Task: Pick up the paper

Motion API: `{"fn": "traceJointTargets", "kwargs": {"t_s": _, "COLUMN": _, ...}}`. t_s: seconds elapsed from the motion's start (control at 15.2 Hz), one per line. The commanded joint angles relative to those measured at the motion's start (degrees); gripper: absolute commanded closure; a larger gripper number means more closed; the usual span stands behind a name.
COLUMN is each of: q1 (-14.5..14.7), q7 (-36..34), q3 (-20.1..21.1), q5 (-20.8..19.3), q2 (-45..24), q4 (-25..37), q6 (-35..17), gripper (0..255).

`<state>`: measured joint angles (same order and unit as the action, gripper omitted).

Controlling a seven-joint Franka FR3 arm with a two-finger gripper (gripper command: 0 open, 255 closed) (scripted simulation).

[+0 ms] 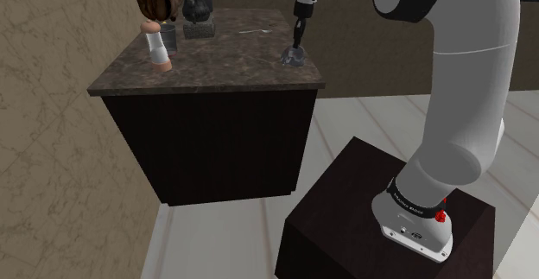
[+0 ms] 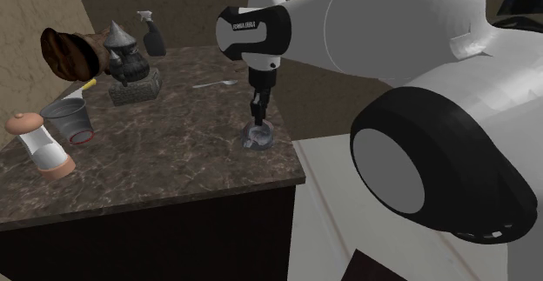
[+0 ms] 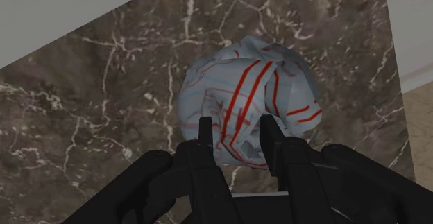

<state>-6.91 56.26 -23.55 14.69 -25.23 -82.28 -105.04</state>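
Observation:
The paper (image 3: pixel 243 94) is a crumpled ball, pale blue-white with red lines. It rests on the dark marble counter (image 1: pixel 225 61), near the edge closest to the arm. The ball also lies below the hand in the shoulder view (image 1: pixel 292 58) and the second exterior view (image 2: pixel 258 137). My black gripper (image 3: pixel 236 129) points straight down onto it (image 1: pixel 298 37) (image 2: pixel 258 114). The fingers (image 3: pixel 205 136) stand a narrow gap apart and clasp the top of the ball between them. Its lower part is hidden behind the hand.
At the far end of the counter stand a grey metal cup (image 2: pixel 70 118), a white and tan shaker (image 2: pixel 43 147), a dark statue on a block (image 2: pixel 130 66), a brown object (image 2: pixel 68 51) and a spray bottle (image 2: pixel 153 34). The counter edge (image 2: pixel 300 170) lies close to the paper.

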Motion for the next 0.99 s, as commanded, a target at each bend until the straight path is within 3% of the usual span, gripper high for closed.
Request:
{"fn": "traceJointTargets", "kwargs": {"t_s": 0.0, "q1": 0.01, "q7": 0.02, "q3": 0.01, "q5": 0.01, "q2": -0.02, "q4": -0.10, "q6": -0.11, "gripper": 255}}
{"fn": "traceJointTargets", "kwargs": {"t_s": 0.46, "q1": -0.03, "q7": -0.03, "q3": 0.01, "q5": 0.02, "q2": -0.08, "q4": 0.25, "q6": 0.17, "gripper": 255}}
{"fn": "traceJointTargets", "kwargs": {"t_s": 0.92, "q1": -0.53, "q7": -0.70, "q3": -0.18, "q5": -0.28, "q2": 0.13, "q4": 5.36, "q6": 5.40, "gripper": 255}}
